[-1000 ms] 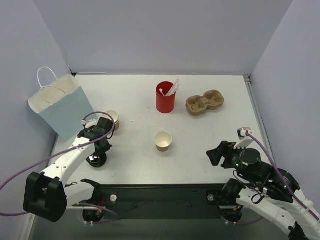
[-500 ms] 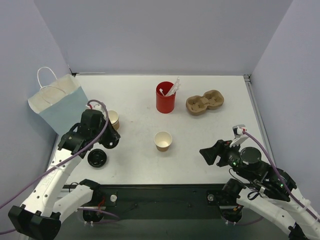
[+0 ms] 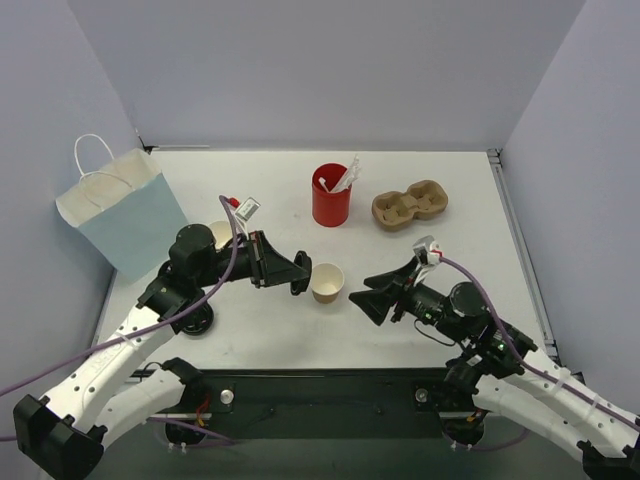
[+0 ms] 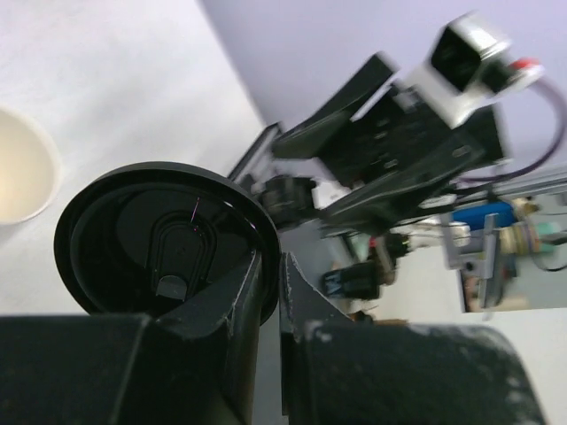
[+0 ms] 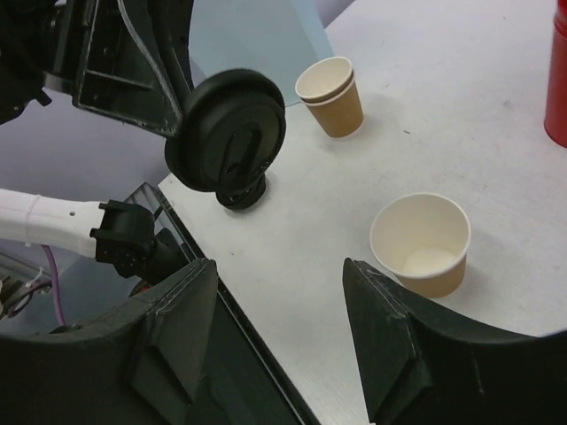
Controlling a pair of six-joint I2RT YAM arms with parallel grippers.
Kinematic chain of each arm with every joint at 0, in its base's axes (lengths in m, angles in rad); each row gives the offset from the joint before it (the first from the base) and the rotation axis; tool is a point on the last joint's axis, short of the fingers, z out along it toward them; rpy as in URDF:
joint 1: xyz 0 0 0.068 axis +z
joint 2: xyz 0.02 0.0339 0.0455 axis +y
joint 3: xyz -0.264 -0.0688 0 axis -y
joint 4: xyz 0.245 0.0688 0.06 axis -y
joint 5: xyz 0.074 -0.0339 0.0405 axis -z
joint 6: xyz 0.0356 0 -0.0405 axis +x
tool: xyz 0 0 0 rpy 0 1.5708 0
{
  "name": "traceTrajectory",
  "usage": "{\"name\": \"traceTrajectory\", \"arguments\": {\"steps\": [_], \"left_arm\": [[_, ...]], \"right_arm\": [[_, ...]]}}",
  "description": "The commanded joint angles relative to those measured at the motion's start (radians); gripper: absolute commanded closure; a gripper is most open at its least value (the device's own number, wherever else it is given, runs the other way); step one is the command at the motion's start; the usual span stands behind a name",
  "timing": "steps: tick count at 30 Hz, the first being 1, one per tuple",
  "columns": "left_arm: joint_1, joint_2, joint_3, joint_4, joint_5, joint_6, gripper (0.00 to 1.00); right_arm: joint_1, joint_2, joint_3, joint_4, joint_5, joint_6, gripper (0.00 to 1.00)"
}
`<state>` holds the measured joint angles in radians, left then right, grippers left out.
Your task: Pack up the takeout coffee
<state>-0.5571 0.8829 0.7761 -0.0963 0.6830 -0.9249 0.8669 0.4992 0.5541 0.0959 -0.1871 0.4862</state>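
The takeout coffee is out of view. A lidless kraft paper cup (image 3: 326, 281) with a cream inside stands mid-table, also in the right wrist view (image 5: 421, 243). My left gripper (image 3: 298, 272) is shut on the rim of a black plastic lid (image 4: 151, 239), held in the air just left of that cup; the lid (image 5: 235, 142) faces the right wrist camera. My right gripper (image 3: 362, 300) hovers open just right of the cup, nothing between its fingers (image 5: 381, 328).
More black lids (image 3: 195, 318) lie stacked near the left front edge. Stacked kraft cups (image 3: 225, 238) stand beside a blue paper bag (image 3: 125, 215). A red cup (image 3: 331, 195) with white stirrers and a pulp cup carrier (image 3: 409, 204) sit further back.
My left arm rose from the lid stack with one lid and swung right to the lidless cup. My right gripper moved left towards the same cup.
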Motion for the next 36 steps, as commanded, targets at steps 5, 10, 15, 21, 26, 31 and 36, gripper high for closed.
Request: {"name": "traceTrajectory", "arguments": {"steps": [5,10,15,21,26,31,36], "left_arm": [[-0.018,-0.013,-0.101,0.582,0.012,-0.475,0.84],[-0.030,-0.015,-0.142,0.713,-0.017,-0.592,0.84],[-0.041,-0.013,-0.166,0.773,-0.026,-0.652,0.84],[-0.049,-0.033,-0.195,0.759,-0.036,-0.675,0.84],[-0.050,-0.045,-0.205,0.728,-0.036,-0.670,0.84],[-0.050,-0.047,-0.213,0.727,-0.045,-0.678,0.84],[-0.055,-0.047,-0.225,0.753,-0.051,-0.693,0.84]], "right_arm": [[0.167,0.073,-0.118,0.628,-0.025,-0.349,0.43],[0.260,0.111,-0.132,0.720,-0.052,-0.576,0.43],[0.323,0.190,-0.120,0.746,0.001,-0.708,0.44],[0.359,0.234,-0.131,0.844,0.081,-0.805,0.46],[0.368,0.229,-0.126,0.840,0.113,-0.850,0.47],[0.371,0.237,-0.112,0.803,0.107,-0.860,0.53],[0.377,0.263,-0.115,0.824,0.097,-0.853,0.55]]}}
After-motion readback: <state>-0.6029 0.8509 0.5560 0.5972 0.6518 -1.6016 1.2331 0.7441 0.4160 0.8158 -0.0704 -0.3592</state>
